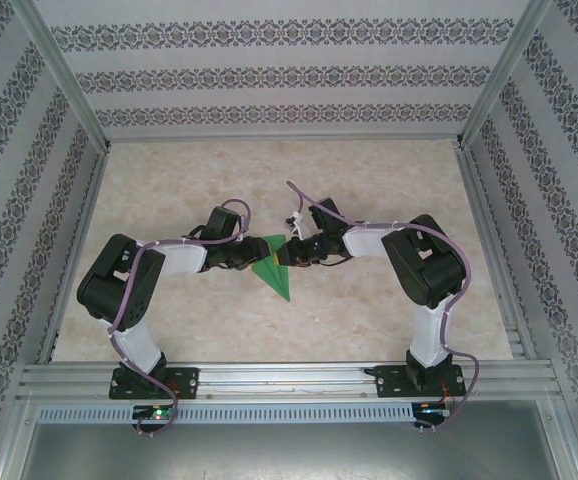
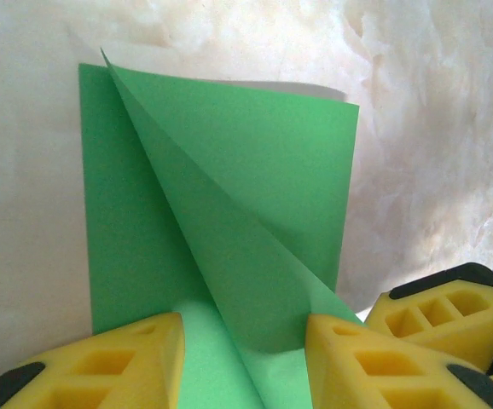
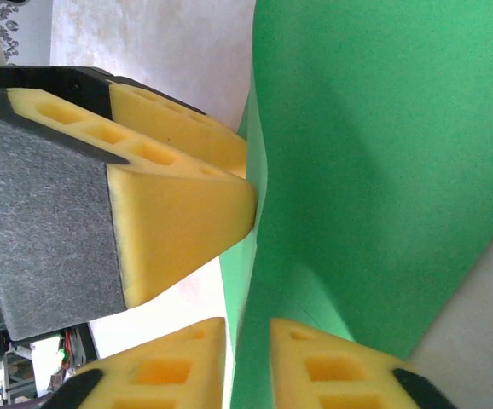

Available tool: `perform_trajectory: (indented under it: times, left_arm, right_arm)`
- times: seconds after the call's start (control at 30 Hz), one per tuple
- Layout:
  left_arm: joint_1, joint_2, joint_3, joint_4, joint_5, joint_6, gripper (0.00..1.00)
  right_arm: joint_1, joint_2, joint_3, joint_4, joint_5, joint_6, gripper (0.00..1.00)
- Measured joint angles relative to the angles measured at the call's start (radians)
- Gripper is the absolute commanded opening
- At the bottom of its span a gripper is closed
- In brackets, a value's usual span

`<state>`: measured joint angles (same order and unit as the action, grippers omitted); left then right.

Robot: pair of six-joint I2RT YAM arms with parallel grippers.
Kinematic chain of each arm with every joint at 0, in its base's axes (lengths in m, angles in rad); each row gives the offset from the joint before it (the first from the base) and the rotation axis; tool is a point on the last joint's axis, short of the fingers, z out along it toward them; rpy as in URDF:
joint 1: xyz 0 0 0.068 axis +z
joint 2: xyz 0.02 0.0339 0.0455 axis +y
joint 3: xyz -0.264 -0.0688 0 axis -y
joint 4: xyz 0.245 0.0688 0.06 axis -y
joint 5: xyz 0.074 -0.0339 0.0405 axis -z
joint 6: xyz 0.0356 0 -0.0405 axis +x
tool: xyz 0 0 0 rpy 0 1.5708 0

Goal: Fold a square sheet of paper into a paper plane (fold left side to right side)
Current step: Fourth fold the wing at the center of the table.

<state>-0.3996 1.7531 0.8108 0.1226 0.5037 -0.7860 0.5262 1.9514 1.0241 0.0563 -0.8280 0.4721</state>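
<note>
Lying at table (image 1: 389,180) centre: green paper (image 1: 272,265), between the claws.
Yellow foam pads (image 3: 332,375) of right claw (image 3: 248,349) are closing on its thin edge; left claw (image 2: 245,341) is straddling a raised pointed flap (image 2: 229,256), jaws apart.

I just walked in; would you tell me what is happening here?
A robot is folding the square sheet of paper, now partly folded with one flap lifted. The left gripper straddles it with jaws apart. The right gripper has its jaws close around a raised edge; a firm pinch cannot be confirmed.
</note>
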Motion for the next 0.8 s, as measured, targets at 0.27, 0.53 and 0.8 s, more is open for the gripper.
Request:
perform_trajectory:
  times: [0.27, 0.53, 0.8]
  left_arm:
    - [0.000, 0.000, 0.002, -0.003, 0.000, 0.000, 0.42]
    - [0.000, 0.000, 0.002, -0.004, -0.002, 0.000, 0.42]
    - [-0.004, 0.000, 0.005, -0.011, -0.008, 0.001, 0.42]
  right_arm:
    - [0.000, 0.000, 0.006, -0.023, 0.020, -0.011, 0.01]
    - [-0.001, 0.000, 0.008, -0.055, 0.067, -0.034, 0.00]
    - [-0.001, 0.000, 0.010, -0.092, 0.111, -0.053, 0.00]
